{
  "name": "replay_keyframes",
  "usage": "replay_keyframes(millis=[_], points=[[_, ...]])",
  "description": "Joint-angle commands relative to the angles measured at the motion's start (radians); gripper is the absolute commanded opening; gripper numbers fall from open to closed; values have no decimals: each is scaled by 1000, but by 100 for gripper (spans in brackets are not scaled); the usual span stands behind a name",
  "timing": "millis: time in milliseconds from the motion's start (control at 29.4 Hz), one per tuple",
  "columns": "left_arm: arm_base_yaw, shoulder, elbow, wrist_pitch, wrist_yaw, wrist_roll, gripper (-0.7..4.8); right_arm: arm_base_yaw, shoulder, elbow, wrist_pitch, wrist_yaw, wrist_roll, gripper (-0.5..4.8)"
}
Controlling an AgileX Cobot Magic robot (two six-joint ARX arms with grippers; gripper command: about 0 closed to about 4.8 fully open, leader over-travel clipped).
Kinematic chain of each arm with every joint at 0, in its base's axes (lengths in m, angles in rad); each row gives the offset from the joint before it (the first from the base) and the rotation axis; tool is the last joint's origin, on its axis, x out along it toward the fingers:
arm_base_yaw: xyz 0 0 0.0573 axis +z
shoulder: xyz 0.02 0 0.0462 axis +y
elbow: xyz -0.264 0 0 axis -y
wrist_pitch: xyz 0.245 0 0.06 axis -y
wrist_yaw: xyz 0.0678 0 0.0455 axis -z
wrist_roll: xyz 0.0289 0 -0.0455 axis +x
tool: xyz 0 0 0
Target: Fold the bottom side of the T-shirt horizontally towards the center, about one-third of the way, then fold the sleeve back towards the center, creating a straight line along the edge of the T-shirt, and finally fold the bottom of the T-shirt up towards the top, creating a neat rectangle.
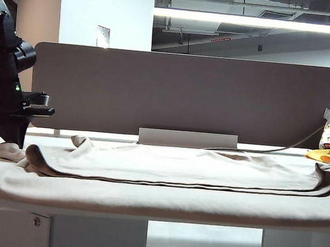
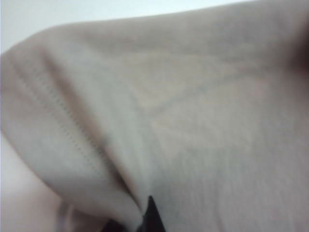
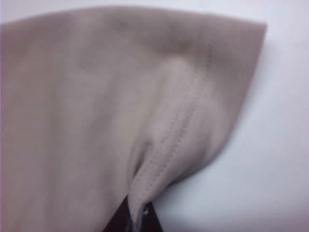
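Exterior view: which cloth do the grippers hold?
The large beige-cream cotton T-shirt; left gripper and right gripper pinch its edges. The small yellow-orange cloth lies untouched at right.

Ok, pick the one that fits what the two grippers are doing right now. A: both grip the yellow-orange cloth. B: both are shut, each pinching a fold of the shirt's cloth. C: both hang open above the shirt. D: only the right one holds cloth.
B: in each wrist view the left gripper and the right gripper are shut with the beige T-shirt bunched between the fingertips.

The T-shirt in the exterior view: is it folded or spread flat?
Folded: the T-shirt shows one layer lying over another, with a rolled fold at its left end.
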Motion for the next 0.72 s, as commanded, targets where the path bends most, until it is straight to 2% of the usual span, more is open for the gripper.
replay_keyframes(millis=[34,102,204,409,545,579,647,681,715], points=[[-22,-58,3,10,44,4,-6,2,-50,3,6,-22,-2,-4],[-55,-85,3,15,45,5,-6,4,-68,3,1,-41,2,-4],[-136,-103,5,11,106,4,-6,17,-80,3,-3,-53,2,-4],[-277,-103,10,44,102,-11,-6,41,-84,3,-15,-73,2,-4],[-364,-97,8,115,102,-38,-5,61,-84,3,-15,-80,0,-4],[-372,-93,8,132,109,-50,15,60,-84,3,-16,-92,0,-4],[-382,-86,8,161,127,-92,277,60,-84,3,-19,-95,0,-4],[-385,-79,8,177,132,-94,458,60,-84,3,-19,-96,-3,-4],[-385,-80,8,180,126,-93,479,60,-84,3,-19,-98,-4,-4]])
